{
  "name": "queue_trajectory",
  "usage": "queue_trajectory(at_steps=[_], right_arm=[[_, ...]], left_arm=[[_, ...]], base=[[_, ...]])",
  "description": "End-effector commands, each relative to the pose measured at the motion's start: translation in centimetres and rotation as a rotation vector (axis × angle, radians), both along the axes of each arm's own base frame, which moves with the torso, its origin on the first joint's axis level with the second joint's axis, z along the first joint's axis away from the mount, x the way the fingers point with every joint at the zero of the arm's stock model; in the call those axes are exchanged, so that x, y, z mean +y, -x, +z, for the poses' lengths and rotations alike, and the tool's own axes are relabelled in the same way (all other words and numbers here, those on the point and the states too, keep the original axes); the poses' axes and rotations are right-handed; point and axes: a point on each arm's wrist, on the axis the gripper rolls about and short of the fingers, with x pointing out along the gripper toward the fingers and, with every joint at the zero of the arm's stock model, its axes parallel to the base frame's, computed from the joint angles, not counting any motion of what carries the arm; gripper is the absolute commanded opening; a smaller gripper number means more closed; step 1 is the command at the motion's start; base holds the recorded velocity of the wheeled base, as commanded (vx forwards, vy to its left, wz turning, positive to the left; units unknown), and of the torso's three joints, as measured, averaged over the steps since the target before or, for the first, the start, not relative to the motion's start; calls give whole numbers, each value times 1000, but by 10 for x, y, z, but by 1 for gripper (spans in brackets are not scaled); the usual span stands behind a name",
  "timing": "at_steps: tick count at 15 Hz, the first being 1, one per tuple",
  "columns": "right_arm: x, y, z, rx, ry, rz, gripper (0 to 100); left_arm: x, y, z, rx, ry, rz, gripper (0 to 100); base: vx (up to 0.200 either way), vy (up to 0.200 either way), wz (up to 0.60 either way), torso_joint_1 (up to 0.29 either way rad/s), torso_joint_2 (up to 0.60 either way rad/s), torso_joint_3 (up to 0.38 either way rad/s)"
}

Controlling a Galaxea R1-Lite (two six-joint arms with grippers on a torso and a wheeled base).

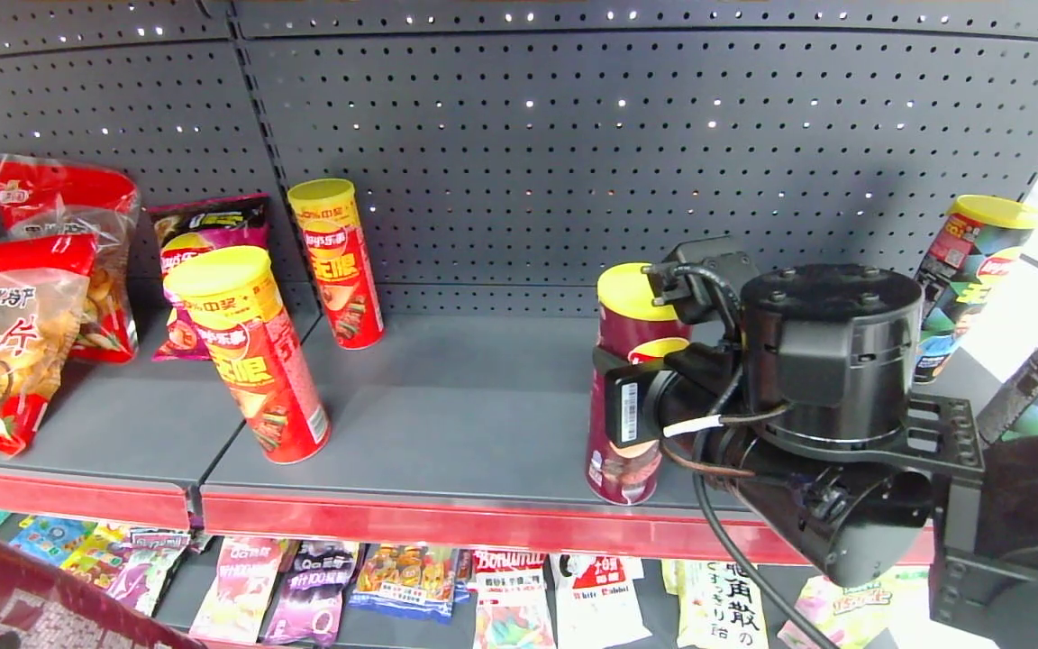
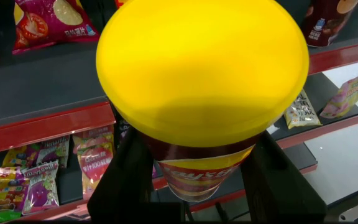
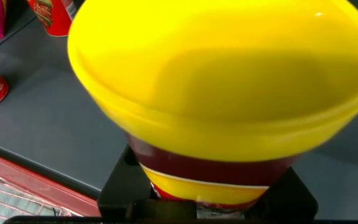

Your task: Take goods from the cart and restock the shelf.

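My right gripper (image 1: 634,410) is shut on a dark red chip can with a yellow lid (image 1: 629,297). The can is upright, its base at or just above the grey shelf (image 1: 447,424) near the red front edge. In the right wrist view the same can (image 3: 222,81) stands between the gripper's black fingers (image 3: 126,183). My left gripper (image 2: 197,190) is shut on a second dark red can with a yellow lid (image 2: 204,68), held in front of the shelf's red edge. That can's side (image 1: 5,599) shows at the lower left of the head view.
Two red chip cans (image 1: 253,351) (image 1: 339,261) stand on the shelf's left part, with snack bags (image 1: 10,342) beside them. Green-black cans (image 1: 969,270) stand at the far right. Bare shelf lies between the red cans and the held can. A lower shelf holds several snack packets (image 1: 510,595).
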Motion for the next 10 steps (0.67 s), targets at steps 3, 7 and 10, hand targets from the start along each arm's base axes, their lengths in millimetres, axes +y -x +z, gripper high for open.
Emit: queue_trajectory(at_steps=[3, 7, 10], right_arm=[[0, -1, 2, -14, 2, -38, 0], [4, 4, -1, -19, 21, -69, 0], [10, 10, -1, -28, 27, -71, 0]], left_arm=[[0, 0, 0, -1, 0, 0, 0], [0, 0, 0, 1, 0, 0, 0], [0, 0, 0, 1, 0, 0, 0]], base=[[0, 0, 0, 0, 0, 0], [0, 0, 0, 0, 0, 0], [0, 0, 0, 0, 0, 0]])
